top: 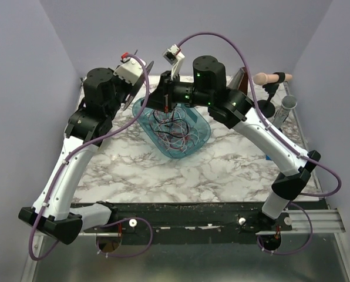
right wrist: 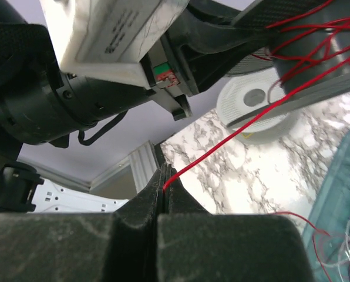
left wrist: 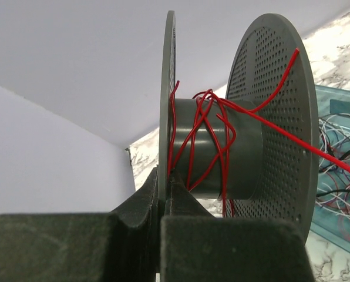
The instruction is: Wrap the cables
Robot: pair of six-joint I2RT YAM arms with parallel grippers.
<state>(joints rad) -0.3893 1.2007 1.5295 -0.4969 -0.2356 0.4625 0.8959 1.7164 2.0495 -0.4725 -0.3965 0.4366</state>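
A grey perforated spool [left wrist: 245, 147] has red wire [left wrist: 213, 135] wound loosely round its core. My left gripper [left wrist: 163, 179] is shut on the spool's left flange and holds it up at the back left [top: 141, 88]. My right gripper [right wrist: 164, 187] is shut on the red wire [right wrist: 222, 147], which runs taut up to the spool [right wrist: 307, 35]. In the top view the right gripper [top: 165, 110] hangs over the back end of the teal tray [top: 205, 134]. The cables [top: 176, 130], thin red, black and white loops, lie tangled in the tray; they also show in the left wrist view [left wrist: 339, 170].
A white round disc [right wrist: 254, 100] lies on the marble table below the spool. At the back right stand a tan-handled tool [top: 272, 78], a black stand [top: 265, 108] and a grey tube [top: 285, 108]. Purple arm cables arc over both arms.
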